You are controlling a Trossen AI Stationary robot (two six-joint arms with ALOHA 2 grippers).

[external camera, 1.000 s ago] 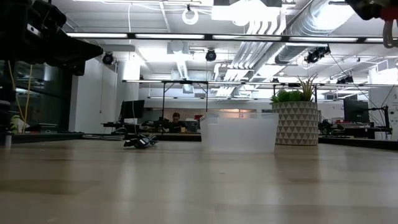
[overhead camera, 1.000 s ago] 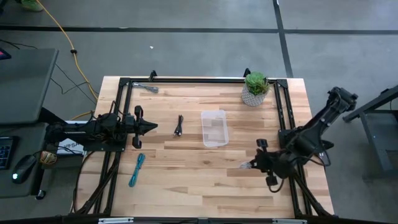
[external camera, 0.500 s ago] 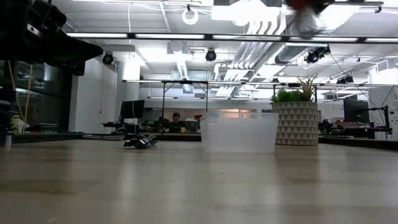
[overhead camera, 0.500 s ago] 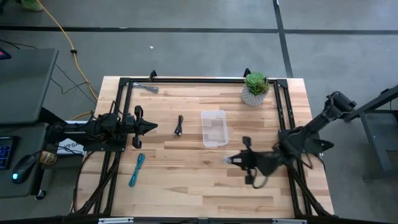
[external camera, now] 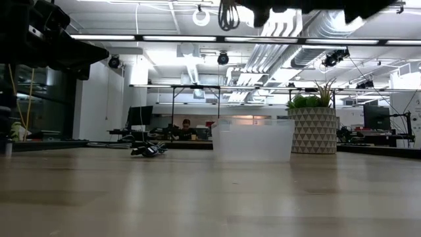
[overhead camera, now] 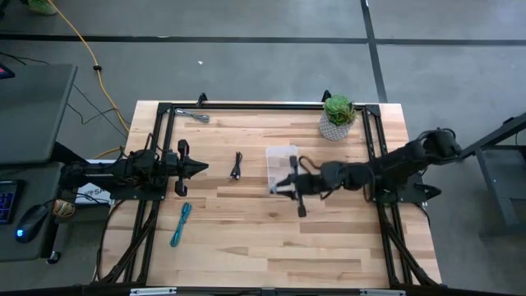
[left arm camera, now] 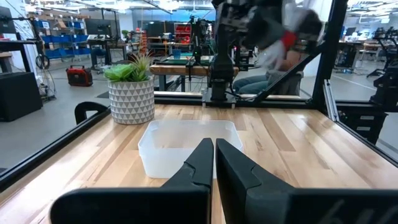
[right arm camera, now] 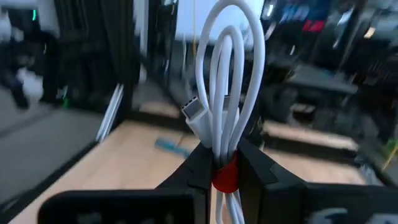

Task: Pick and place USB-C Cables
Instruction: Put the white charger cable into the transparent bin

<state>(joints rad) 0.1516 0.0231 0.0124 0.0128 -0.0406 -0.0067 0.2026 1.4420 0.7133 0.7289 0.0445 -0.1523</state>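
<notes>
My right gripper is over the near end of the clear plastic tub, shut on the red-and-white cable, a white bundle with a red tie. My left gripper is shut and empty, held above the table's left side. The black cable lies on the table between it and the tub and also shows in the low view. The teal-blue cable lies near the front left. The silvery grey cable lies at the far left corner. My right gripper pinches the white bundle between its two fingers at the red tie. The arm reaches about level from the table's right. The white loops and a plug stick out beyond the fingertips. The bundle is lifted clear of the table.
A potted plant in a patterned white pot stands at the far right, just beyond the tub. A black frame runs along the table's far and side edges. Bare wood lies between the tub and the near edge.
My right gripper has swung from the table's near right toward the left and far side, to the tub's near end. It has stayed shut on the red-and-white cable, which has come along clear of the table.
</notes>
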